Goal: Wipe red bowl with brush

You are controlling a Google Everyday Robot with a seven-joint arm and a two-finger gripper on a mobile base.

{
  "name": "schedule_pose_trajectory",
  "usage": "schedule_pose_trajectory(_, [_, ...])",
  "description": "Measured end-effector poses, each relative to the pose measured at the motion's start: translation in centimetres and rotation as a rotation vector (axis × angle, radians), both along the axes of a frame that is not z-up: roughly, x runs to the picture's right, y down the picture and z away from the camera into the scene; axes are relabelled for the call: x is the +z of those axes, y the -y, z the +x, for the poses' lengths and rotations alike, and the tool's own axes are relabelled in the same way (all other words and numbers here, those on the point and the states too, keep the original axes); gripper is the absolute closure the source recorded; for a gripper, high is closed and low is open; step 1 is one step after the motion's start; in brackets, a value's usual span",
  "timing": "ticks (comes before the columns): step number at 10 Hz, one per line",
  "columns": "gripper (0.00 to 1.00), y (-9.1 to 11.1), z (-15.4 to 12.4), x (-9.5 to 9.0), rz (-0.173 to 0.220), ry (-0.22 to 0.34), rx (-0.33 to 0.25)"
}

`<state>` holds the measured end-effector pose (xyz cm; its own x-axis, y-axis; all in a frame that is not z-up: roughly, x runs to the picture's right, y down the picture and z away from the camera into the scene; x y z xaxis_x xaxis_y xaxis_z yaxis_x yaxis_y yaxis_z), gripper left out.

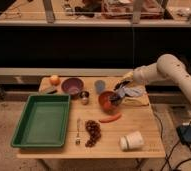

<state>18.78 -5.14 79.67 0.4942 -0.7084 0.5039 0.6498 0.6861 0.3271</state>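
Reaching in from the right on a cream-coloured arm, the dark 2-finger gripper (pixel 121 88) hangs over the back right rim of the round, shallow reddish-orange bowl (pixel 107 102) and appears clamped on the small dark brush (pixel 115 97). The brush slants down and left from the gripper, and its lower end sits inside the bowl's darker hollow.

The red bowl stands near the middle of the light wooden table (pixel 144 127), right of a small shiny metal cup (pixel 84 96) and in front of a blue-grey tumbler (pixel 100 86). A crumpled grey-blue cloth (pixel 132 91) lies just beside the bowl on its right, beneath the arm. A slim orange-red vegetable (pixel 110 119) lies in front of the bowl.

Further left are a round mauve bowl (pixel 72 86) and 1 orange fruit (pixel 54 79). A rectangular green plastic tray (pixel 20 131) fills the table's left side. Beside it lie a silver fork (pixel 78 131) and a dark bunch of grapes (pixel 93 133), with a white cup (pixel 131 141) tipped on its side near the front right corner.
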Motion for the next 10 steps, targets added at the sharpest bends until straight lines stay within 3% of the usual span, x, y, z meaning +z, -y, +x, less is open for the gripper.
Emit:
schedule_pose_trajectory(1, [0.90, 1.3, 0.0, 1.1, 0.017, -0.017, -0.010])
schedule_pose_trajectory(5, [0.90, 2.7, -0.5, 3.9, 0.044, -0.025, -0.028])
schedule_pose_trajectory(8, [0.90, 2.7, -3.9, 4.3, 0.054, 0.040, -0.026])
schedule_pose_trajectory(10, [0.90, 2.0, -5.3, 3.5, 0.053, 0.091, -0.030])
